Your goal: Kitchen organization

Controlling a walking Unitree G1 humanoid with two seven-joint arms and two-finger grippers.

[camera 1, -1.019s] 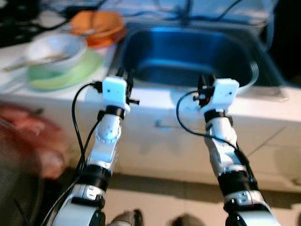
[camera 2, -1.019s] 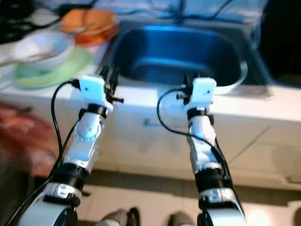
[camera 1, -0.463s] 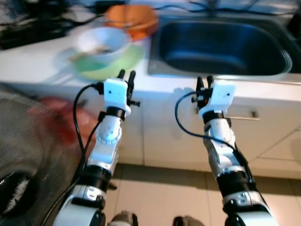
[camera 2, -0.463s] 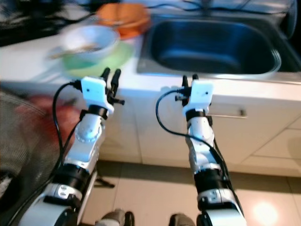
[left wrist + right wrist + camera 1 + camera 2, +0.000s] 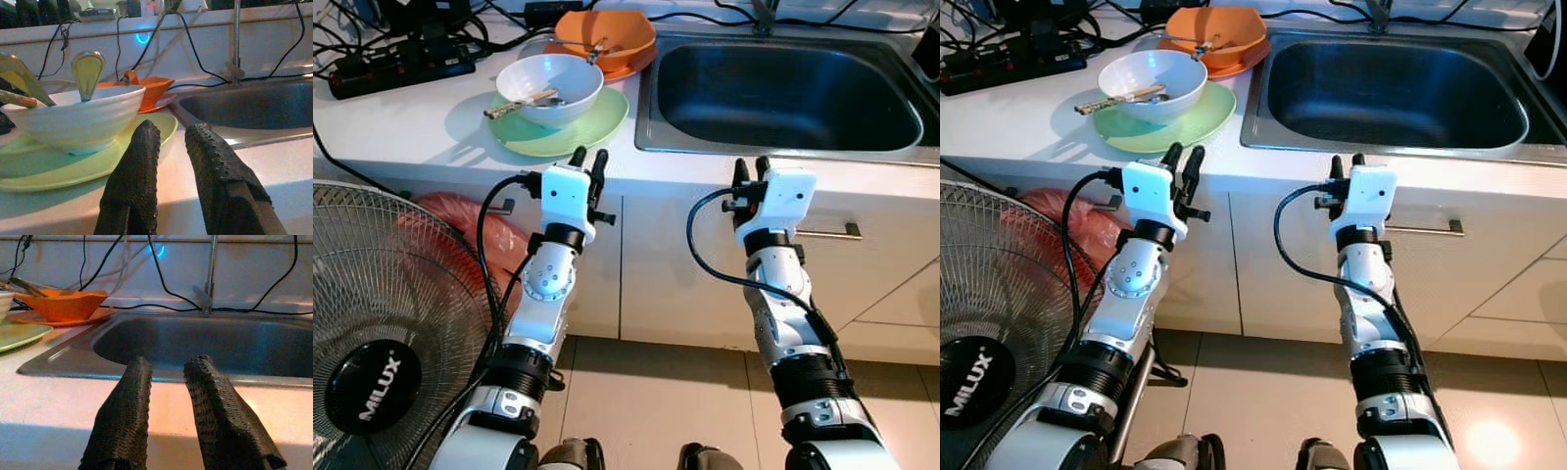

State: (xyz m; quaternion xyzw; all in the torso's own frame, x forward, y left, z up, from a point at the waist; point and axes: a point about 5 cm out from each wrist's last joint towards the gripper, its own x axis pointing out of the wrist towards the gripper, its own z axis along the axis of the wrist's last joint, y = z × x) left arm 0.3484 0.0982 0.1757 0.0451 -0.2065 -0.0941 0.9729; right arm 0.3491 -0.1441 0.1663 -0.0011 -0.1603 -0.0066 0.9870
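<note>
I've got my left gripper [image 5: 588, 157] raised at the counter's front edge, centre-left of the head view, fingers a narrow gap apart and nothing held between them. Just beyond its tips, up and left in the frame, sits the white bowl [image 5: 549, 88] on the green plate [image 5: 599, 121]; the gripper is near the plate's rim but apart from it. In the left wrist view the bowl [image 5: 78, 120] looms at the left with a spoon handle [image 5: 87, 72] standing up out of it. Utensils lie across the bowl, poking out to the left. Behind it, at the upper middle, the orange bowl [image 5: 607, 35] rests on an orange plate, close to the sink's corner. My right gripper [image 5: 751, 170] is up at the counter edge too, centre-right, fingers slightly parted and empty, pointing straight at the steel sink [image 5: 891, 149]. A black power strip [image 5: 396, 70] lies upper left. A fan [image 5: 382, 323] stands at lower left, a red bag [image 5: 470, 230] beside it.
</note>
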